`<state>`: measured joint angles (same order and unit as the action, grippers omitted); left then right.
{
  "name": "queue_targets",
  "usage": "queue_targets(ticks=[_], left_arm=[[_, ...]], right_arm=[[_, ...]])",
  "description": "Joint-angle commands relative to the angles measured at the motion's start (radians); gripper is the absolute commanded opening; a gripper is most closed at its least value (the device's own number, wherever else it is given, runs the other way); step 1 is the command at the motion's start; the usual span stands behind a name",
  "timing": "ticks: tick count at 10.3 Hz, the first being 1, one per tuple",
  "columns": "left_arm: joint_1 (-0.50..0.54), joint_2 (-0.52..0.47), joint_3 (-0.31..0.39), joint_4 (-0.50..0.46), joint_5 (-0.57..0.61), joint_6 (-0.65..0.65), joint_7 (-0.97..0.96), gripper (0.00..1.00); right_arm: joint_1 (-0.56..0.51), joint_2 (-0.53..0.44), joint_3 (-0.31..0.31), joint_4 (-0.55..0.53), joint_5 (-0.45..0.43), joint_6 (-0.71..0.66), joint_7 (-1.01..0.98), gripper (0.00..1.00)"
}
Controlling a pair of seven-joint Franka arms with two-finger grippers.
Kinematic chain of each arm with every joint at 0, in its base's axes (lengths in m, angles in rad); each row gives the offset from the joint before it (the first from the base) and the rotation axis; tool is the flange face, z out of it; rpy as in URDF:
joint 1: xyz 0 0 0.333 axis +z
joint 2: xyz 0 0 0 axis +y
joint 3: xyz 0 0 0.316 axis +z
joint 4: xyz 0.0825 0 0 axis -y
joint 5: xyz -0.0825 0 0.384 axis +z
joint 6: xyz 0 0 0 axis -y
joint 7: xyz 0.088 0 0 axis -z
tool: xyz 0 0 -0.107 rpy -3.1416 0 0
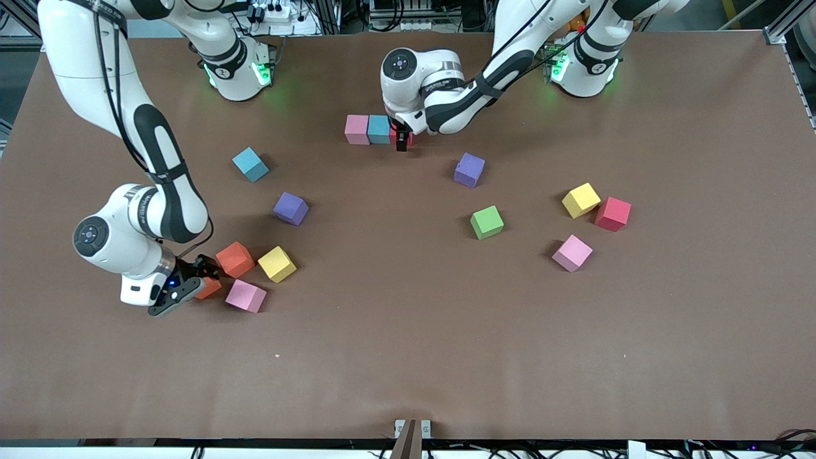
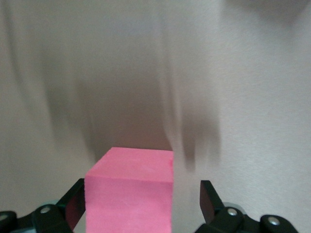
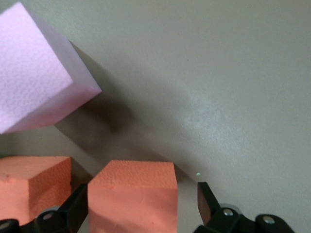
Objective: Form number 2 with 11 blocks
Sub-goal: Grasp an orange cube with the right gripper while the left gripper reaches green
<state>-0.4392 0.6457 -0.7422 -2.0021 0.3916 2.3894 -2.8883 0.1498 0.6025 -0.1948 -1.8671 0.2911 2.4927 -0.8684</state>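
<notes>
Row at the robots' edge of the surface [image 1: 408, 357]: pink block [image 1: 357, 129], blue block [image 1: 378, 129] touching it, then a red-pink block [image 2: 130, 194] mostly hidden under the left gripper [image 1: 402, 141].

Left gripper: low over that third block, fingers apart on either side of it, a gap showing beside the block in the left wrist view. Left arm reaches from its base across toward the row's end.

Loose blocks toward the left arm's end: purple [image 1: 469, 169], green [image 1: 487, 222], yellow [image 1: 581, 200] just beside red [image 1: 612, 213], pale pink [image 1: 572, 253].

Loose blocks toward the right arm's end: teal-blue [image 1: 250, 164], second purple [image 1: 291, 208], orange [image 1: 234, 259], second yellow [image 1: 276, 264], pink [image 1: 245, 296], the last three close together.

Right gripper [image 1: 203, 280]: down at a second orange block [image 3: 132, 196], fingers spread around it, not clamped. The neighbouring orange block sits just beside it; the pink one lies near. Right arm is bent low, wrist tilted toward the cluster.
</notes>
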Motion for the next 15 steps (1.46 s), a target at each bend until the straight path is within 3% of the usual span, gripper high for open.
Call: queue_targets(ticks=[1, 4, 7, 8, 10, 13, 15], left_arm=[[-0.010, -0.043, -0.040, 0.031, 0.107, -0.096, -0.404, 1.00], [0.022, -0.093, -0.046, 0.036, 0.102, -0.128, -0.307, 1.00], [0.170, -0.103, -0.046, 0.043, 0.099, -0.165, -0.099, 1.00], [0.203, -0.104, -0.045, 0.046, 0.101, -0.194, -0.012, 1.00], [0.311, -0.098, -0.039, 0.059, 0.105, -0.205, 0.175, 1.00], [0.420, -0.092, -0.035, 0.063, 0.119, -0.205, 0.428, 1.00], [0.470, -0.075, -0.035, 0.088, 0.119, -0.203, 0.643, 1.00]], right_arm=[[-0.018, -0.006, 0.005, -0.009, 0.013, -0.011, -0.014, 0.97], [-0.018, -0.004, 0.005, -0.010, 0.013, -0.009, -0.012, 0.96], [-0.015, 0.017, 0.005, -0.014, 0.014, 0.003, -0.012, 0.91], [-0.012, 0.016, 0.005, -0.014, 0.014, 0.000, -0.012, 0.80], [-0.012, 0.005, 0.005, -0.012, 0.014, -0.014, -0.012, 0.36], [-0.009, -0.039, 0.005, 0.003, 0.014, -0.089, 0.005, 0.34], [-0.009, -0.098, 0.005, 0.029, 0.014, -0.237, 0.009, 0.34]])
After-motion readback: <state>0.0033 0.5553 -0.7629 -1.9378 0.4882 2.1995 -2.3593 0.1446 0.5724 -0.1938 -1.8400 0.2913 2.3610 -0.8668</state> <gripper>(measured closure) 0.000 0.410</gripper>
